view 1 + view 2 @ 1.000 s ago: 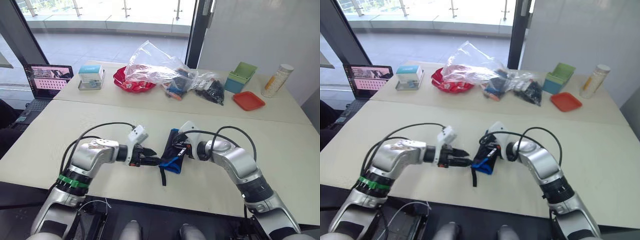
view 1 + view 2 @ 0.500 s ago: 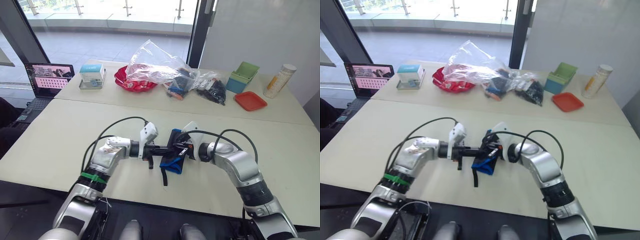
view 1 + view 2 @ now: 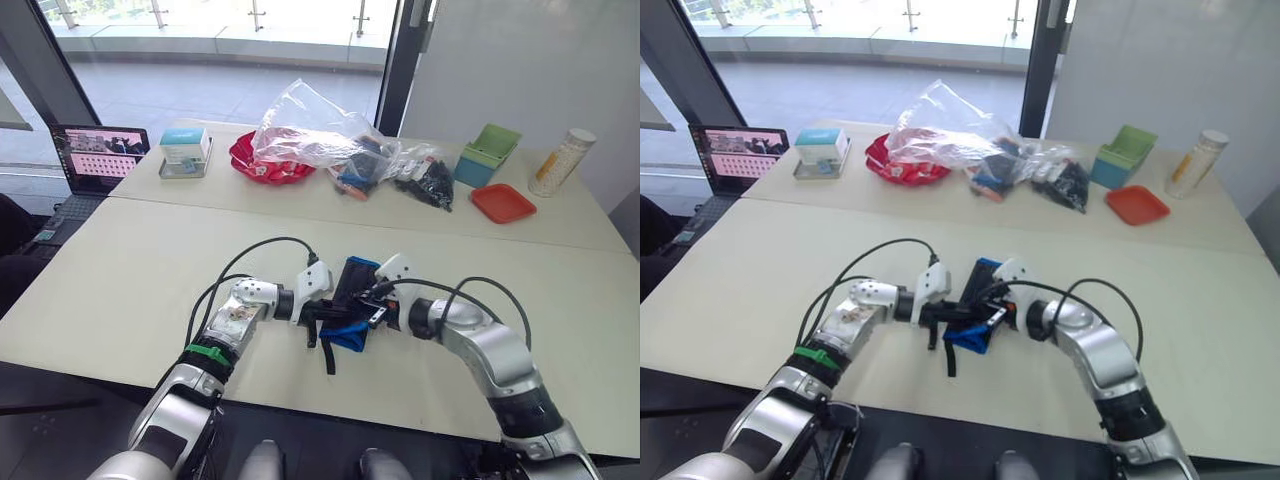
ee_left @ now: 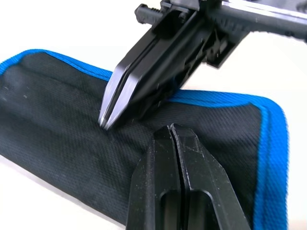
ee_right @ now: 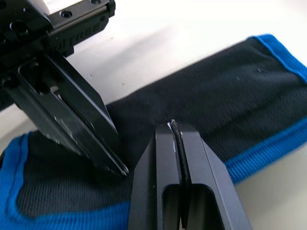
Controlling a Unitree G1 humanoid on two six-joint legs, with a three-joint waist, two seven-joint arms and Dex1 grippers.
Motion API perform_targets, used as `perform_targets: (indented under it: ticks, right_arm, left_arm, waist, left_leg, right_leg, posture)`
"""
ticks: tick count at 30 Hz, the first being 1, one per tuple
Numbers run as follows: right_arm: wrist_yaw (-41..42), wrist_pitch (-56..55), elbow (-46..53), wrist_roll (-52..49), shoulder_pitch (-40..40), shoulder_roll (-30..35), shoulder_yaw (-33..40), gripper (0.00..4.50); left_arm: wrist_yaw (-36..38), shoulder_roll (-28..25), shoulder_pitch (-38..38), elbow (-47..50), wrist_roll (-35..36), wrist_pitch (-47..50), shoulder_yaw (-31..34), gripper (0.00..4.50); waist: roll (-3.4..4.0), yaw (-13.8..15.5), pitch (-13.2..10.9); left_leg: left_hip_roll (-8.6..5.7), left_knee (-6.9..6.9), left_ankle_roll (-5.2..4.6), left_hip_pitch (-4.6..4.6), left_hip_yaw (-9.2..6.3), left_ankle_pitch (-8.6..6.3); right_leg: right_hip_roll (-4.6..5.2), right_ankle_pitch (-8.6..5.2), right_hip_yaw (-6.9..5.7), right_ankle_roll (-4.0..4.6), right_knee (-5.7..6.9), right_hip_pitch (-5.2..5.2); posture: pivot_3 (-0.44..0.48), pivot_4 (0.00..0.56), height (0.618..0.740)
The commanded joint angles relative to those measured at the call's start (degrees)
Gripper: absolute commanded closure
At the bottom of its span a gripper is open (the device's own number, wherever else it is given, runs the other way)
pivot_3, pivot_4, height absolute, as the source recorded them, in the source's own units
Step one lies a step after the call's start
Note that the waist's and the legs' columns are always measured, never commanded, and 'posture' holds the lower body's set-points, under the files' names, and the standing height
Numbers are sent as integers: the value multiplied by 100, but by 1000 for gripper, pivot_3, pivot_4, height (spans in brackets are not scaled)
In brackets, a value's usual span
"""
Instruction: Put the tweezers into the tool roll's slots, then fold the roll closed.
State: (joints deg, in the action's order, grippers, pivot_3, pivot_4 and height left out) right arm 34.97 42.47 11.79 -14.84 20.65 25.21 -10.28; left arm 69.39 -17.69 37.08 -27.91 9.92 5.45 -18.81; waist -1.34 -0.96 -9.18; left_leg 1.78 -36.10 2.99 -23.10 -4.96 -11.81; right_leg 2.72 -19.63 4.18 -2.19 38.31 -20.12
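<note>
Left eye view: the left gripper (image 3: pixel 326 317) has closed in from the side, meeting the right gripper (image 3: pixel 372 306) on the folded black blue-edged fabric tool roll (image 3: pixel 350 305) mid-table, both sets of fingers shut and pressing it flat, so folding looks nearly done

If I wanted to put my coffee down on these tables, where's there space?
The near table is bare left of the tool roll and right of it. The far table's row from blue box to orange tray is crowded.
</note>
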Motion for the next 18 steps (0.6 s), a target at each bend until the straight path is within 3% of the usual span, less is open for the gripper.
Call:
perform_targets:
  ticks: [1,10,18]
  right_arm:
    - [62,77,-304,99,-232,105,-119,4500]
    - [382,-598,-403,102,-158,-30,-271,4500]
    - [124,-439,-1107,472,297,-211,-418,4500]
  left_arm:
    - [333,-216,-422,44,-246,305,-332,4461]
    - [278,-399,-695,229,-416,270,-418,4461]
    - [280,-492,-784,381,-632,17,-542,4461]
  waist:
    - [0,-11,0]
    - [0,-21,1]
    - [1,-68,5]
  left_leg:
    - [2,3,0,3,0,0]
    - [7,8,0,20,2,0]
    - [11,11,0,28,4,0]
  right_leg:
    - [-1,0,0,0,1,1]
    - [-4,0,0,1,2,10]
    - [-6,1,1,1,6,9]
  posture:
    - [0,150,723]
    - [0,150,723]
    - [0,150,723]
